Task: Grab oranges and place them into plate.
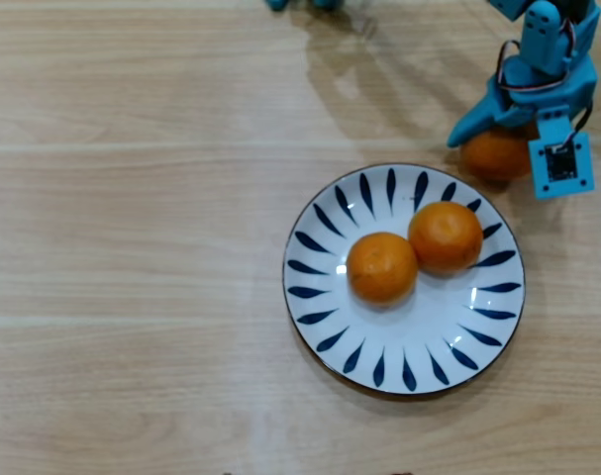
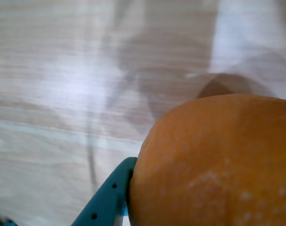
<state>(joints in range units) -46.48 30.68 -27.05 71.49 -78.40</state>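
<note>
Third orange at claw, plate not yet reached.

Wrist view: the third orange [image 2: 218, 165] fills the foreground, pressed against one blue finger [image 2: 110, 197]. Overhead view: claw [image 1: 503, 129] appears part open around it, just beyond the plate [image 1: 320, 297] rim, upper right. Two oranges [image 1: 382, 267] lie touching at plate centre; placement space lies down-left of the claw.

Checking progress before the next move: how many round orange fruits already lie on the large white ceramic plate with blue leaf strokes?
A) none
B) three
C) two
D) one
C: in the overhead view two oranges lie on the plate; the third orange sits off the rim at the blue gripper.
</note>
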